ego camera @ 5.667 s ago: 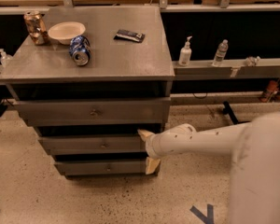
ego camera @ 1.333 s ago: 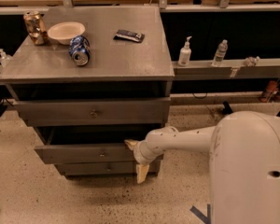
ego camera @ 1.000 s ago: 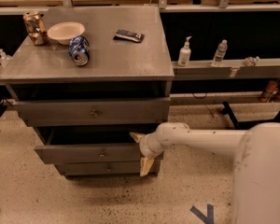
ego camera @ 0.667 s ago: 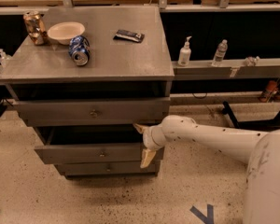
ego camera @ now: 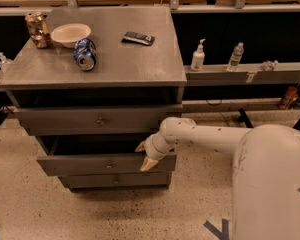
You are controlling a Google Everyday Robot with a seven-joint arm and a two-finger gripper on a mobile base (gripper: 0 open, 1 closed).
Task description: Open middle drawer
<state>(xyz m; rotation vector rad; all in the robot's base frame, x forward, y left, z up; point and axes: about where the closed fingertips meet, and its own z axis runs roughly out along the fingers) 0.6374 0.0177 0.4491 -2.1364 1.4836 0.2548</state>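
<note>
The middle drawer of the gray cabinet stands pulled partly out, with a dark gap above its front and a small round knob at its centre. My gripper is at the right end of that drawer front. Its tan fingertips are spread apart, one above the front's top edge and one in front of it. My white arm reaches in from the right.
The taller top drawer and the bottom drawer are closed. On the cabinet top are a can, a white bowl, a lying blue can and a dark packet. Bottles stand on a ledge to the right.
The middle drawer has come out from closed since the earliest frame. In the last second it has held still while my gripper shifted slightly along its right end.
</note>
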